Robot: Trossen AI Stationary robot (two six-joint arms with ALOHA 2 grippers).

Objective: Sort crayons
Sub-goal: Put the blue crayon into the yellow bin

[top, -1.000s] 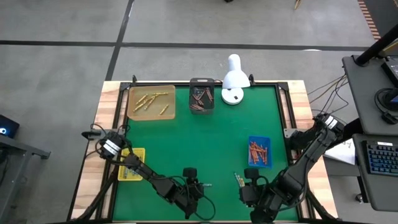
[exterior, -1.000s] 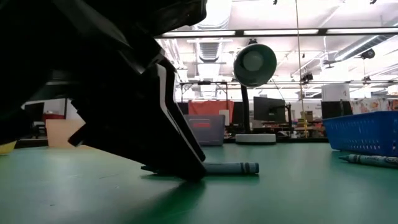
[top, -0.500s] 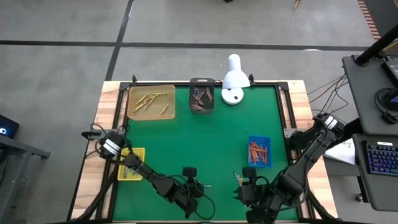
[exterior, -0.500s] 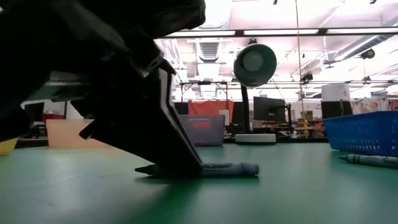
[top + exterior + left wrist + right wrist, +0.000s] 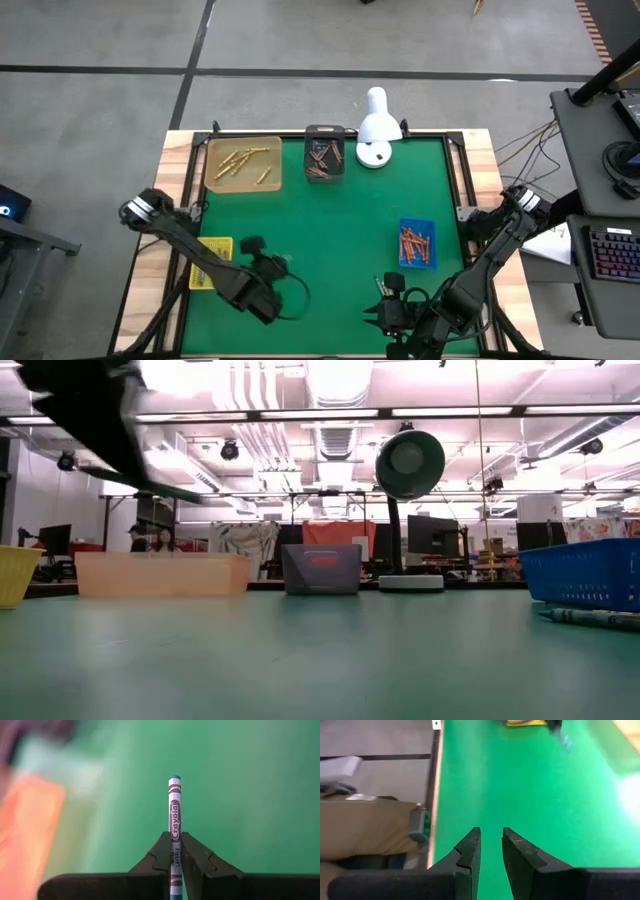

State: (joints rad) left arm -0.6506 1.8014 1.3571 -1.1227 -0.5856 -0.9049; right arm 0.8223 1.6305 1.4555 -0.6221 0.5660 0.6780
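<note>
A blue-green crayon (image 5: 174,810) with a paper label sits in my left gripper (image 5: 174,842), which is shut on it. In the high view that gripper (image 5: 272,262) hangs above the green mat's near left part, right of the yellow tray (image 5: 212,262). The low view shows the crayon (image 5: 178,491) well above the table. My right gripper (image 5: 491,837) is open with nothing between its fingers, and hovers near the front edge (image 5: 378,310). A loose crayon (image 5: 381,287) lies on the mat beside it. Other crayons lie in the trays. My left gripper pinches the crayon's labelled shaft (image 5: 173,851) between its two fingers, toward the crayon's rear half. The crayon runs along the fingers, and its front end (image 5: 174,780) sticks out past the fingertips. The fingers slant downward. The crayon is lifted clear of the mat.
A tan tray (image 5: 243,163) with yellowish crayons and a dark tray (image 5: 324,153) stand at the far edge, next to a white lamp (image 5: 376,125). A blue tray (image 5: 417,243) with orange crayons sits at the right. The mat's middle is bare.
My left gripper has taken hold of the blue-green crayon that lay on the mat near the front edge. It has then risen and swung toward the table's left edge. The crayon has left the mat and now hangs clear above it.
</note>
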